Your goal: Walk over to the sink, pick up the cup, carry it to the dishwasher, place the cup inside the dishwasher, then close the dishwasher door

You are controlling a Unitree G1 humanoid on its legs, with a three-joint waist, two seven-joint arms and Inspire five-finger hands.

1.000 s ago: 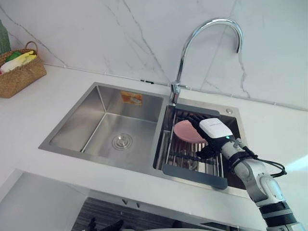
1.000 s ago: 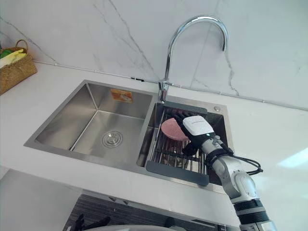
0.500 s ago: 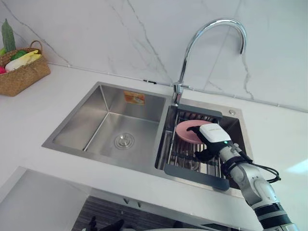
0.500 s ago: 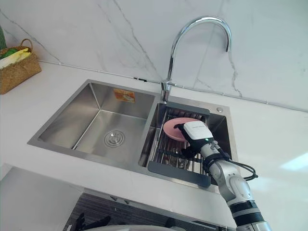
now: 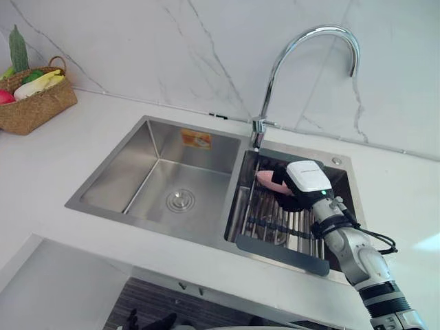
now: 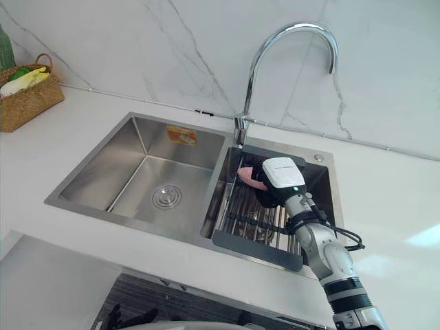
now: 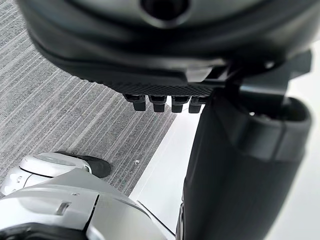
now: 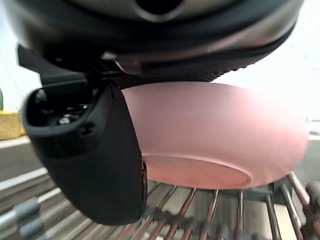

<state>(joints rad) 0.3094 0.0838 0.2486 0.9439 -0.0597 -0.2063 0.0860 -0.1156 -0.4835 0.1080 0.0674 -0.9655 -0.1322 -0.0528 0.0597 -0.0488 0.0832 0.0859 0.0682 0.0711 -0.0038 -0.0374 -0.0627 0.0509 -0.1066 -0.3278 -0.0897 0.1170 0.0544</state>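
- Cup [image 5: 267, 179]: pink, shallow, more bowl than mug. It sits in the right basin of the sink [image 5: 124, 161], over the drying rack [image 5: 275, 216], just below the faucet [image 5: 289, 55].
- Right hand [image 5: 297, 189]: curled round the cup, with the thumb [image 8: 90, 150] against its side wall and the rest of the hand over the top. In the right wrist view the base looks just clear of the rack bars, but I can't rule out contact.
- Left hand [image 7: 165, 75]: hangs over the floor [image 7: 60, 100], fingers [image 7: 162, 104] loose, holding nothing.
- Step, my read: pickup at the sink. The carry, loading the dishwasher and closing the door are not yet done.
- Handling, judgement: looks like smooth plastic or glazed ware, so rigid and light. It won't give under grip, which leaves the hold to friction alone. Likely slick, more so if wet.
- The flared wall means a plain side squeeze could pop it out. A safer hold is thumb hooked on the rim, fingers opposite, across the widest part.
- If it's ceramic, a drop onto the steel bars could chip it. Lift level and straight, clear of the faucet neck, before turning away.
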